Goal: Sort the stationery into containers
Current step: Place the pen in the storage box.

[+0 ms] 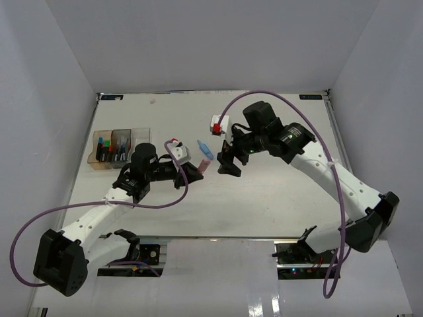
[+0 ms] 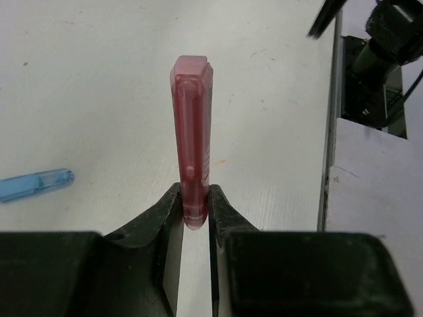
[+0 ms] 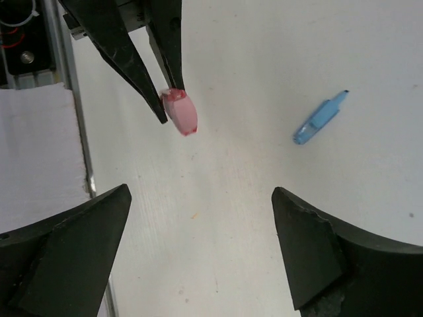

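My left end effector (image 1: pixel 196 170) pinches a pink piece (image 1: pixel 205 166), my right end effector (image 1: pixel 229 162) gapes just beside it, a blue piece (image 1: pixel 205 148) lies toward the far edge, and the containers (image 1: pixel 141 135) sit near the left edge of the counter (image 1: pixel 277 198).

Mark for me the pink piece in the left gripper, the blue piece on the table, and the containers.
pink piece (image 2: pixel 192 125), left wrist view, middle of its body.
blue piece (image 3: pixel 316 123), right wrist view, middle of its barrel.
containers (image 1: pixel 93 156), top external view, amber box's left wall.

White tabletop (image 1: pixel 277 205) centre, grey enclosure walls (image 1: pixel 211 46) at 9, 12 and 3 o'clock, dark corner fittings (image 1: pixel 110 97) at 11 and 1 o'clock.
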Robot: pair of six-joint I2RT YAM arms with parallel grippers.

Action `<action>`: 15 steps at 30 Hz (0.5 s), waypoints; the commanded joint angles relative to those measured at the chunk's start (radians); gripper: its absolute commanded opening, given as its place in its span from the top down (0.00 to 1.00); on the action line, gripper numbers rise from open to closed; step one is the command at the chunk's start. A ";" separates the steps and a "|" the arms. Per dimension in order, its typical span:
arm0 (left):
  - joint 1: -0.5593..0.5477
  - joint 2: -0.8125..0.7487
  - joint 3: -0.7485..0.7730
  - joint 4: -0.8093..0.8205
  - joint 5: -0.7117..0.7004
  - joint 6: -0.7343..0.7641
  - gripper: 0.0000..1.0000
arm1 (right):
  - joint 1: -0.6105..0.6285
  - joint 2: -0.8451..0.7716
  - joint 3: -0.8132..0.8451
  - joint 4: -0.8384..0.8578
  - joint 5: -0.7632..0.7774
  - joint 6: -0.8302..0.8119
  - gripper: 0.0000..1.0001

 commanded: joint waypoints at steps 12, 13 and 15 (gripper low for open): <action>0.208 0.114 0.207 -0.286 -0.691 -0.167 1.00 | -0.016 -0.326 -0.435 0.402 0.242 0.279 0.04; 0.267 0.137 0.217 -0.303 -0.697 -0.199 1.00 | -0.016 -0.326 -0.451 0.415 0.253 0.296 0.04; 0.315 0.165 0.230 -0.320 -0.715 -0.234 1.00 | -0.016 -0.331 -0.502 0.456 0.282 0.334 0.04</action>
